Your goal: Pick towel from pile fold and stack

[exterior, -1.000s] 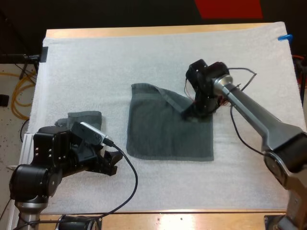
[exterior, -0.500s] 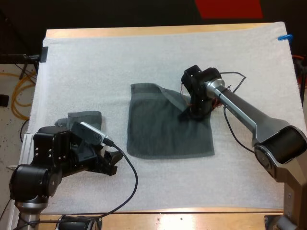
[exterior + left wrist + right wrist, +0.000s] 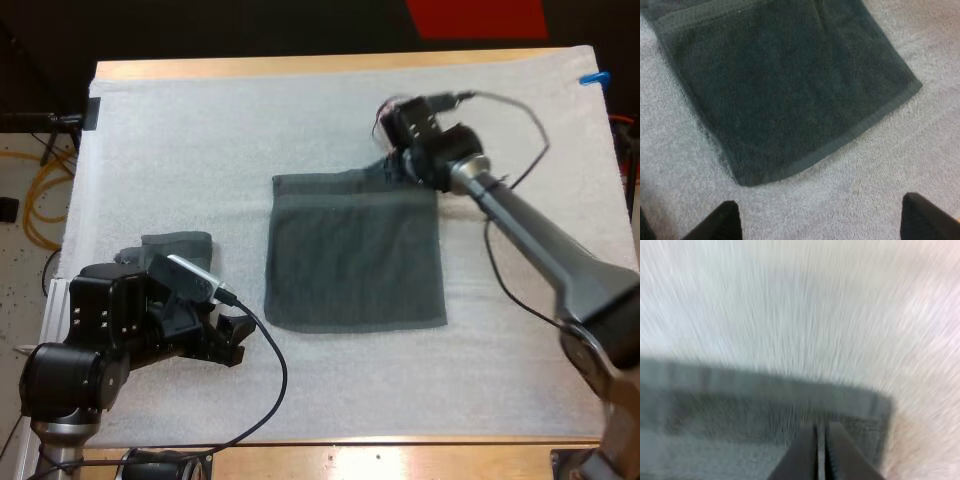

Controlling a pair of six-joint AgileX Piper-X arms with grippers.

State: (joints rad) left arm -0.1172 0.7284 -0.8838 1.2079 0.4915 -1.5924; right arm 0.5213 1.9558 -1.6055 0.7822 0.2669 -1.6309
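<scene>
Grey-green towel (image 3: 355,255) lies spread flat on the worktop (image 3: 180,130), not yet folded; my right gripper (image 3: 392,165) pinches its far right corner, my left gripper (image 3: 230,340) hangs wide open off its near left corner, so I judge folding and stacking remain.

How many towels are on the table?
2. The spread towel lies on the mat, one corner at the right gripper. A smaller towel sits beside the left arm, partly hidden behind it.
</scene>
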